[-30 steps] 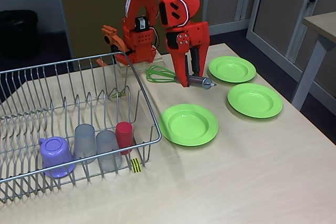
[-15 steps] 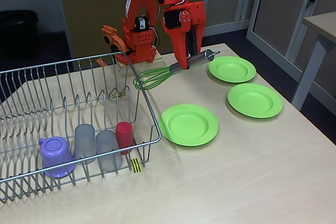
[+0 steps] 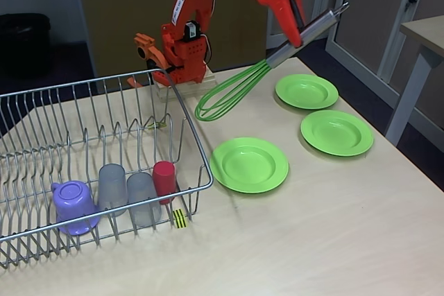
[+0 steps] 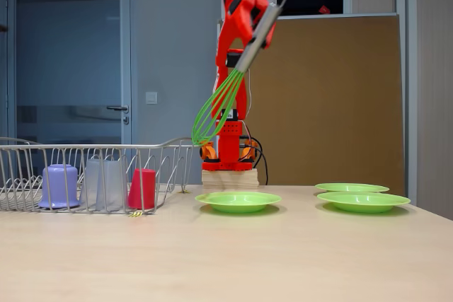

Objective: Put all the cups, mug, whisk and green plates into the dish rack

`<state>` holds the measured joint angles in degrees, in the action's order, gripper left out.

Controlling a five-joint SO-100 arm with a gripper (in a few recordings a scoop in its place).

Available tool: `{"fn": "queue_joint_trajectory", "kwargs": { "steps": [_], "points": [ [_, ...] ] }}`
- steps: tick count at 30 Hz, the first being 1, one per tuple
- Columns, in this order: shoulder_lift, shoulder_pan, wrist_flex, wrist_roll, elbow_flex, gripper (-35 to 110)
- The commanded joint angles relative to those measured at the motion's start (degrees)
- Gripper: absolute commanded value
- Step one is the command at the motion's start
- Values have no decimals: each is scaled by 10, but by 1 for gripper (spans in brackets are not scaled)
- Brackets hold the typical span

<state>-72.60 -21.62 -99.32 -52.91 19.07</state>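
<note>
The gripper (image 3: 295, 38) is clamping the whisk (image 3: 258, 74) by its silver tube handle, fingers closed tight around the metal partway along it, and is holding it in the air above the table (image 3: 333, 227). The whisk is slanting, with the handle end pointing up and to the right in a fixed view (image 3: 326, 20) and the green wire loops hanging down and to the left, clear of the tabletop; in the low side-on fixed view the loops (image 4: 212, 114) are hovering high over the right end of the dish rack (image 4: 92, 150) and the nearest plate. The orange arm (image 3: 201, 12) is rising from its base at the back of the table, just behind the rack's far right corner. Three green plates are lying flat on the table to the right of the rack: one (image 3: 250, 164) near the rack's right edge, and two more (image 3: 336, 132) (image 3: 306, 91) farther right, close together. Inside the dish rack (image 3: 41, 95), along the front, the purple mug (image 3: 73, 206) is sitting upside down, and beside it two grey cups (image 3: 112, 186) (image 3: 143, 197) and the red cup (image 3: 165, 179) are standing in a row, mouths down. A yellow-and-black tag (image 3: 180, 218) is lying flat on the table at the rack's front edge.
</note>
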Motion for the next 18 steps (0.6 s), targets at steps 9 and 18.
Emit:
{"fn": "queue_joint_trajectory", "kwargs": {
  "steps": [9,18],
  "points": [
    [-62,113,16,338,92,0],
    [-100,297,33,446,254,0]
  ]
}}
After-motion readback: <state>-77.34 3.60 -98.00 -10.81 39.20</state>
